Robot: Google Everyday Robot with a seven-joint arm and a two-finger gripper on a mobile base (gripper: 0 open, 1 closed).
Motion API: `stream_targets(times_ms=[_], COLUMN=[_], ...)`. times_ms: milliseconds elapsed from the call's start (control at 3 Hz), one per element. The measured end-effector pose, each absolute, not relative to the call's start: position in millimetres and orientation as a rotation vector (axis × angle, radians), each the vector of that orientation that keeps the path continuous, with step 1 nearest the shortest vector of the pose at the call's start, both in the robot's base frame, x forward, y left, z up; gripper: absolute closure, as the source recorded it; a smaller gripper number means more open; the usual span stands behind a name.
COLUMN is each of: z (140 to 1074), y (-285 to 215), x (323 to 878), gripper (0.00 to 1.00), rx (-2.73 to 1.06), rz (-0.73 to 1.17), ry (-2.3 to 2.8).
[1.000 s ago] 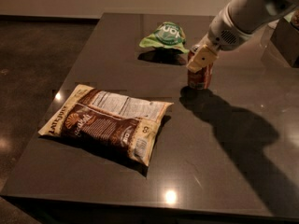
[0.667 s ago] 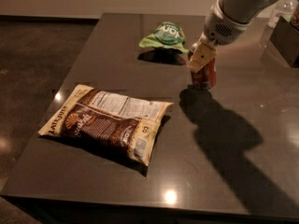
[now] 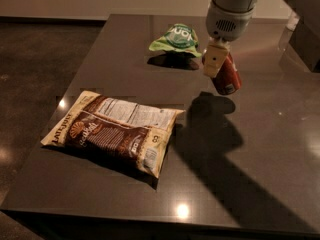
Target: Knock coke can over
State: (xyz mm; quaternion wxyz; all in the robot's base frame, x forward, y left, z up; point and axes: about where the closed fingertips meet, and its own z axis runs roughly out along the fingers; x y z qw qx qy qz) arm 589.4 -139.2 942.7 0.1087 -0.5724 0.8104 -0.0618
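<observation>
The coke can is a small red can at the back right of the dark table. It is tilted, its top up-left under the gripper and its base swung down-right, with its shadow just below it. My gripper comes down from the arm at the top of the camera view. It is closed on the can's upper end, and one beige finger shows in front of the can.
A green chip bag lies just left of the gripper near the table's back edge. A large brown and cream chip bag lies flat at the front left. A dark object stands at the right edge.
The can stood upright under the gripper. Now it is tilted, with its base swung to the right. The arm has swung more upright over it.
</observation>
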Motion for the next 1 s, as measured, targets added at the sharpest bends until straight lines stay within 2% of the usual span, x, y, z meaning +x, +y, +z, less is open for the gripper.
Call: stream_targets(times_ms=[333, 1000], z=[940, 925], y=[-141, -139], x=[594, 599], gripper=[0.84, 0.37], rx=[-1.747, -1.861], rz=[-0.257, -0.295], ry=[2.415, 2.424])
